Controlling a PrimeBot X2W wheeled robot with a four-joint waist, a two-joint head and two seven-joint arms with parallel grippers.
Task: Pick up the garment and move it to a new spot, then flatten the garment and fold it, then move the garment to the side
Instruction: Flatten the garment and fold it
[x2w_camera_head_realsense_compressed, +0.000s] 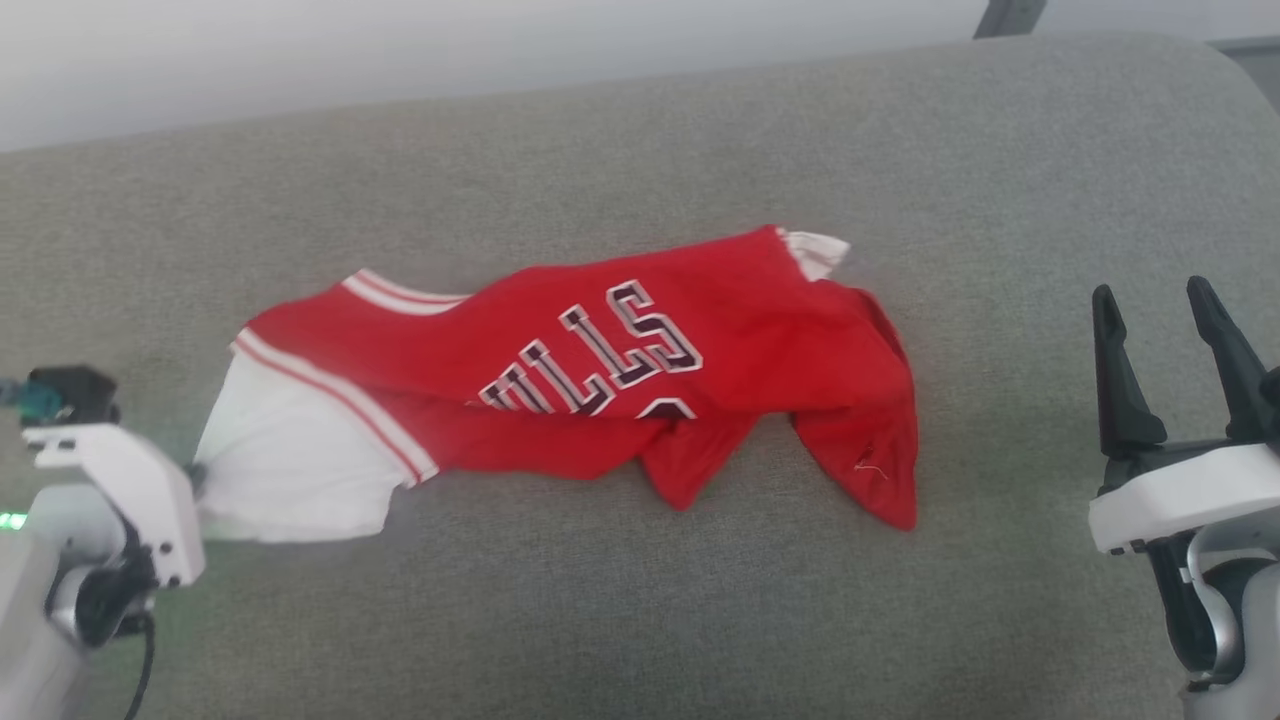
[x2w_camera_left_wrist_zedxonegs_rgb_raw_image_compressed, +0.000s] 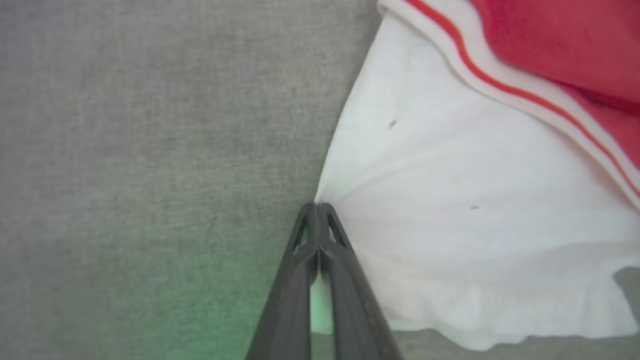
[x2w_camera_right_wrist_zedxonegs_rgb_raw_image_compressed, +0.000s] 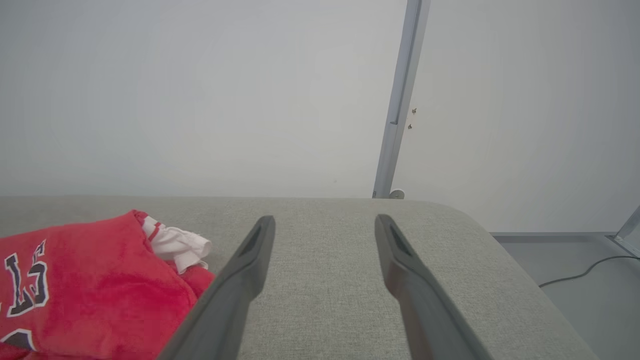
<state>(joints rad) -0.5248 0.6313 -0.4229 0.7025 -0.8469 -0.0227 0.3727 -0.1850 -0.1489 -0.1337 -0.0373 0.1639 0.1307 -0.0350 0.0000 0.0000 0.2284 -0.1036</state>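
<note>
The garment (x2w_camera_head_realsense_compressed: 740, 310), a red jersey with dark white-outlined lettering and white sleeves, lies crumpled across the middle of the grey cushioned surface (x2w_camera_head_realsense_compressed: 600, 150). My left gripper (x2w_camera_head_realsense_compressed: 196, 476) is at its left end. In the left wrist view the left gripper (x2w_camera_left_wrist_zedxonegs_rgb_raw_image_compressed: 317, 206) is shut, pinching the edge of the garment's white sleeve (x2w_camera_left_wrist_zedxonegs_rgb_raw_image_compressed: 450, 200). My right gripper (x2w_camera_head_realsense_compressed: 1150, 290) stands open at the right, well clear of the cloth. The right gripper (x2w_camera_right_wrist_zedxonegs_rgb_raw_image_compressed: 325, 220) holds nothing between its fingers, with the garment (x2w_camera_right_wrist_zedxonegs_rgb_raw_image_compressed: 100, 270) off to its left.
The grey surface rounds off at its right end (x2w_camera_right_wrist_zedxonegs_rgb_raw_image_compressed: 480, 225). Beyond that is grey floor with a cable (x2w_camera_right_wrist_zedxonegs_rgb_raw_image_compressed: 580, 274). A white wall and a metal post (x2w_camera_right_wrist_zedxonegs_rgb_raw_image_compressed: 400, 100) stand behind.
</note>
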